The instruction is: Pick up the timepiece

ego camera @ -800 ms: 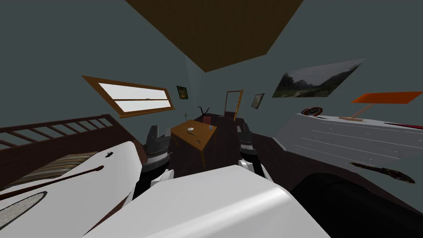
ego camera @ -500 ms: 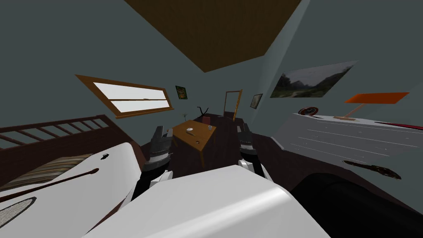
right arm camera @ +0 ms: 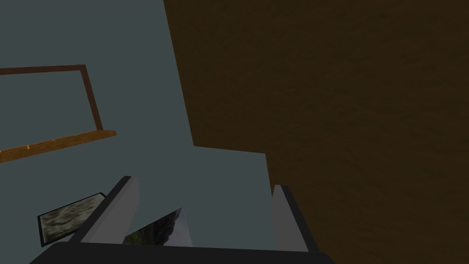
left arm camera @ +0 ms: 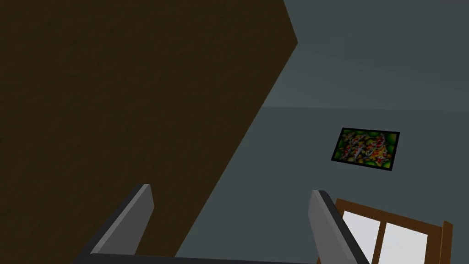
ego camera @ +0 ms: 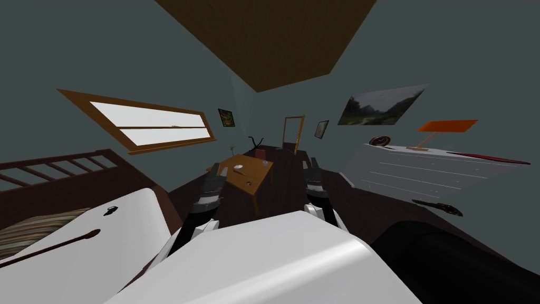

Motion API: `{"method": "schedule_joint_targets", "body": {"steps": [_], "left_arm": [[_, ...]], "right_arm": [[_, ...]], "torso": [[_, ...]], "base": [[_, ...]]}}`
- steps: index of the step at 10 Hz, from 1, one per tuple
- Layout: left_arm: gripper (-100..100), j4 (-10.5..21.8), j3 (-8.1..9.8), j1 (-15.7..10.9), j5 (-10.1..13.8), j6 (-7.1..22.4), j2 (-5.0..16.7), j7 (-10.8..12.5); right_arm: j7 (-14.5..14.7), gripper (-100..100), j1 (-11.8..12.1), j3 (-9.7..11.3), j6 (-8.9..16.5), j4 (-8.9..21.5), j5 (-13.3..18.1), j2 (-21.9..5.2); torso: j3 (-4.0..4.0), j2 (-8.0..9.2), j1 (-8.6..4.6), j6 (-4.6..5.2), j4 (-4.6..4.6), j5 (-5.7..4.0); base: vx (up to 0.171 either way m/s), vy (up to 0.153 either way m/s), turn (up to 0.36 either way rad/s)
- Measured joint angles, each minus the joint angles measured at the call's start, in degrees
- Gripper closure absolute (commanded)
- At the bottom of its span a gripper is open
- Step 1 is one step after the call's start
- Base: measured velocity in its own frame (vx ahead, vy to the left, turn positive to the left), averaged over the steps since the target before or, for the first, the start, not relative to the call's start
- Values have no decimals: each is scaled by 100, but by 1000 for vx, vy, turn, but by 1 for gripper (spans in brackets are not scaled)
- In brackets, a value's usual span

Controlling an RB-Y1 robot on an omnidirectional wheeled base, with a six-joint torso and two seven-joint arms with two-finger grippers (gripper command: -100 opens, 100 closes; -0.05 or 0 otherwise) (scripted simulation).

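Observation:
A round dark thing with a red rim (ego camera: 379, 140), likely the clock, stands at the back of the white dresser top (ego camera: 422, 169) to my right. My left gripper (ego camera: 217, 170) is raised beside the wooden table (ego camera: 258, 177), and its wrist view shows the left gripper (left arm camera: 231, 188) open with nothing between its fingers. My right gripper (ego camera: 312, 163) is held up on the other side of the table, well short of the dresser. Its wrist view shows the right gripper (right arm camera: 204, 181) open and holding nothing.
The wooden table carries a small white object (ego camera: 238, 168) and a cup-like thing (ego camera: 264, 162). An orange lamp (ego camera: 445, 129) stands on the dresser and a dark elongated item (ego camera: 437, 207) lies near its front. A bed with a white cover (ego camera: 95, 237) and a railed headboard (ego camera: 58, 169) is at my left.
The whole view has shifted: I have moved, so the dresser, window and table lie further left. My left forearm has swung inward towards the table.

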Motion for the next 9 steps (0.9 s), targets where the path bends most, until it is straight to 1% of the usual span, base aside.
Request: {"method": "schedule_joint_targets", "body": {"steps": [1,3,4,5,6,7,8,9], "left_arm": [[-100,45,-47,-45,70,182,152,25],[-100,274,-113,-170,242,499,470,93],[-100,396,-186,-197,312,631,599,109],[-100,472,-264,-261,384,833,718,113],[-100,631,-341,-303,460,975,835,119],[-100,670,-322,-300,532,1046,958,161],[-100,738,-341,-290,608,1124,1088,198],[-100,844,-363,-370,718,1283,1250,237]], "right_arm": [[0,0,0,0,0,0,0,0],[0,0,0,0,0,0,0,0],[0,0,0,0,0,0,0,0],[0,0,0,0,0,0,0,0],[0,0,0,0,0,0,0,0],[0,0,1,-1,0,0,0,0],[0,0,0,0,0,0,0,0],[0,0,0,0,0,0,0,0]], "torso": [[1,2,-1,0,0,0],[-1,-2,-1,0,0,0],[-2,-3,-2,-1,-1,0],[-1,-2,-5,-1,0,-1],[-2,-4,-4,-1,-1,-1],[0,0,2,-4,0,0],[2,3,2,-1,1,0],[0,-1,-1,-1,0,-1]], "base": [[29,-44,-157],[37,-44,-145],[34,-49,-132],[41,-48,-153],[31,-30,-53],[23,-31,-114],[37,-44,-145],[32,-26,-53]]}}
